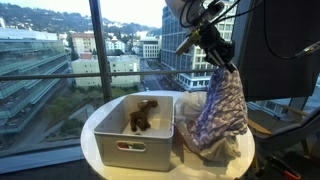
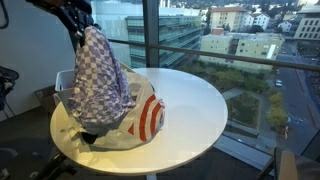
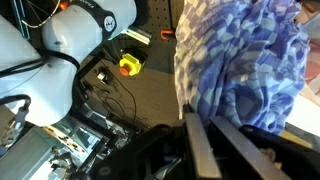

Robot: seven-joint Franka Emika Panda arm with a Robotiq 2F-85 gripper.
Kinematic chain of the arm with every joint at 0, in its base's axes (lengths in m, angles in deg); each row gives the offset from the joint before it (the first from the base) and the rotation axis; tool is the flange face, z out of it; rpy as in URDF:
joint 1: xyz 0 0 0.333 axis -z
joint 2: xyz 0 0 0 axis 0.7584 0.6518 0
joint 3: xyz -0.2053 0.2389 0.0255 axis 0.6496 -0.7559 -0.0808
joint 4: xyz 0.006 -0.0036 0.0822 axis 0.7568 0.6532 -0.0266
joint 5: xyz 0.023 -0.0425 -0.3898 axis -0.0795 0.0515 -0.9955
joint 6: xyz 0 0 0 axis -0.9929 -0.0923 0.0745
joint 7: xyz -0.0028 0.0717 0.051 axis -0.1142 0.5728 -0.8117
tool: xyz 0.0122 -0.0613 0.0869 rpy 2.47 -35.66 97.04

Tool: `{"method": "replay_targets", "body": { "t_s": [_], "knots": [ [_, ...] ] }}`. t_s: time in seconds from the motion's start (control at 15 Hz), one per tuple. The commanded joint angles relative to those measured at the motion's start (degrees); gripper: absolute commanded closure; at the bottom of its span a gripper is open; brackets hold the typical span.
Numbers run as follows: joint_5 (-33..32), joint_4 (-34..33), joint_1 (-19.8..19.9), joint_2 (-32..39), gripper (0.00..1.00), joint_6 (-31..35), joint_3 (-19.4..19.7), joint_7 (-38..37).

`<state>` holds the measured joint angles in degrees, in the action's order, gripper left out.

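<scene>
My gripper [image 1: 222,60] is shut on the top of a blue-and-white checkered cloth [image 1: 222,108], which hangs down from it above the round white table [image 1: 95,135]. In an exterior view the cloth [image 2: 100,75] drapes over a clear plastic bag with red stripes [image 2: 148,115]. In the wrist view the two fingers [image 3: 205,150] lie close together, and the cloth [image 3: 245,60] bunches out from their tips. A white bin [image 1: 135,145] stands beside the cloth with a brown stuffed toy [image 1: 143,115] inside it.
Tall windows with a city outside stand just behind the table. A dark hanging shade is close to the arm. A chair [image 2: 300,165] stands near the table's rim. Cables and a yellow object [image 3: 128,66] lie on the floor below.
</scene>
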<state>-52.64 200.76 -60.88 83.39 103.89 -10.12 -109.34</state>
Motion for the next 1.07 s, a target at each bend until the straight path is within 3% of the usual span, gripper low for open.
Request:
{"method": "replay_targets", "body": {
  "t_s": [0.0, 0.47, 1.0],
  "knots": [
    [0.11, 2.41, 0.87, 0.59, 0.92, 3.56, 0.64, 1.96],
    [-8.84, -5.08, 0.39, 9.75, 0.93, 7.17, 1.54, 3.59],
    [-14.97, -8.63, -1.67, 13.49, 0.93, 27.42, 1.72, 2.09]
  ]
}}
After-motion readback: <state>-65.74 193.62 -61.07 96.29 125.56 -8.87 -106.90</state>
